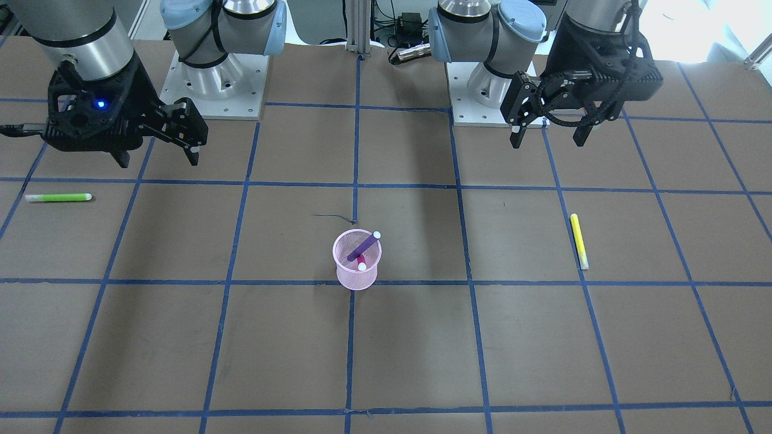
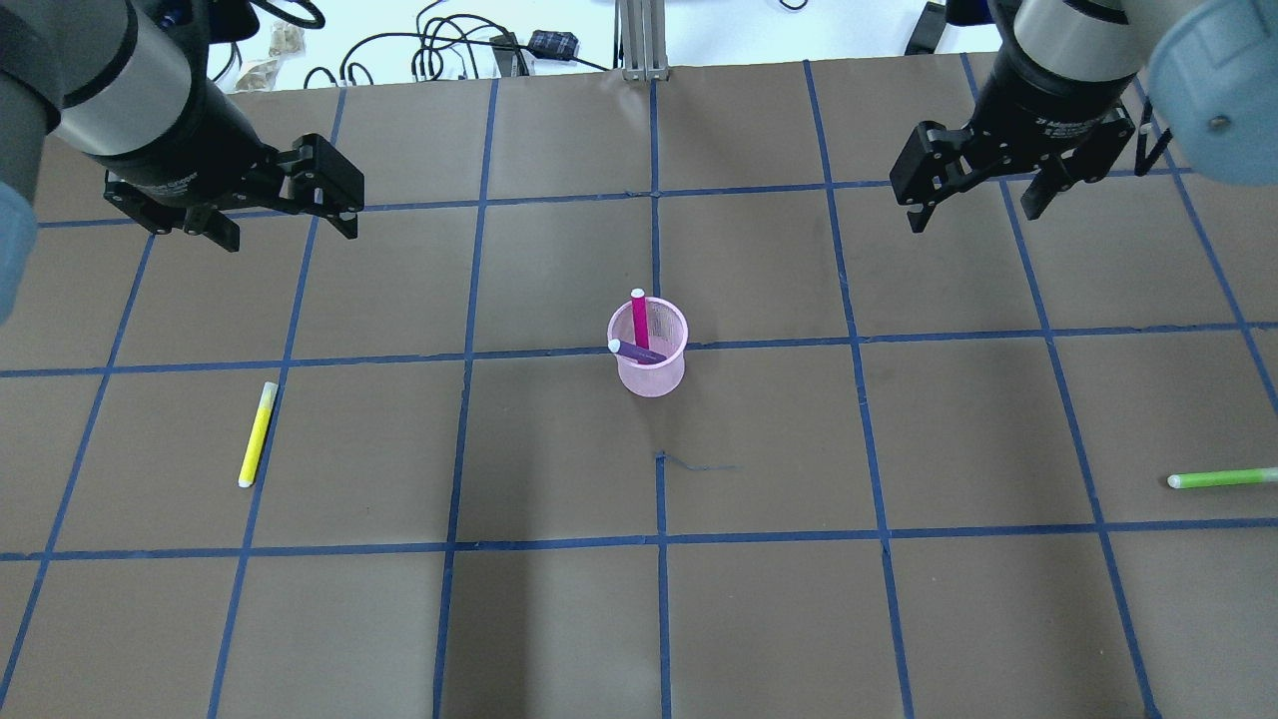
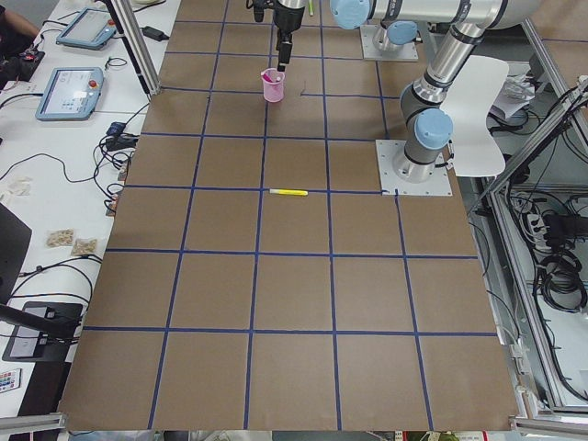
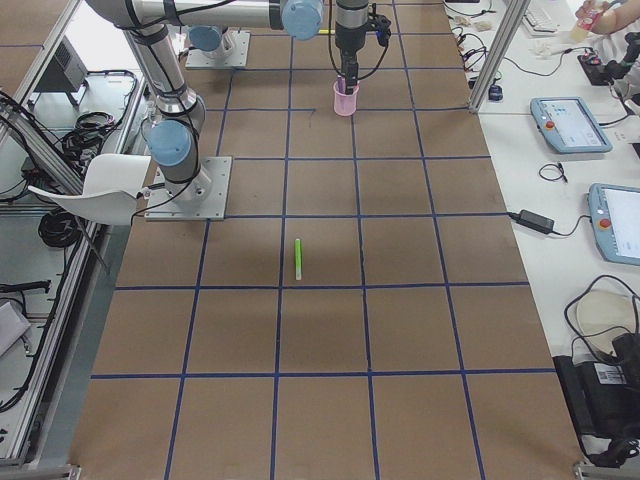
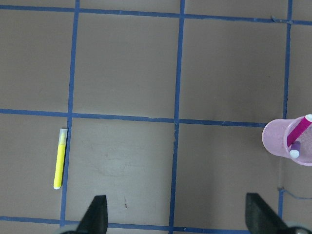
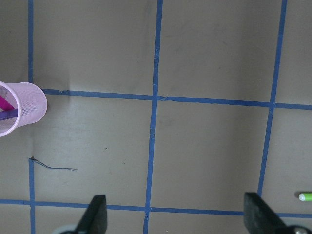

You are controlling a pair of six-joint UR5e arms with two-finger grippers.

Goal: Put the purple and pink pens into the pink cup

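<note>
Both pens in the cup, grippers raised at the table's far side
Left gripper (image 2: 285,232) jaws wide apart, empty; yellow pen (image 2: 257,434) lying flat; pink mesh cup (image 2: 651,379) upright at centre, pink pen (image 2: 639,320) and purple pen (image 2: 639,352) leaning inside; right gripper (image 2: 973,215) jaws wide apart, empty; green pen (image 2: 1223,478) far right

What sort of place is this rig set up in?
Most likely a robotics lab test cell: a table gridded with blue tape, teach pendants on the side bench, and an aluminium frame around the rig.
</note>
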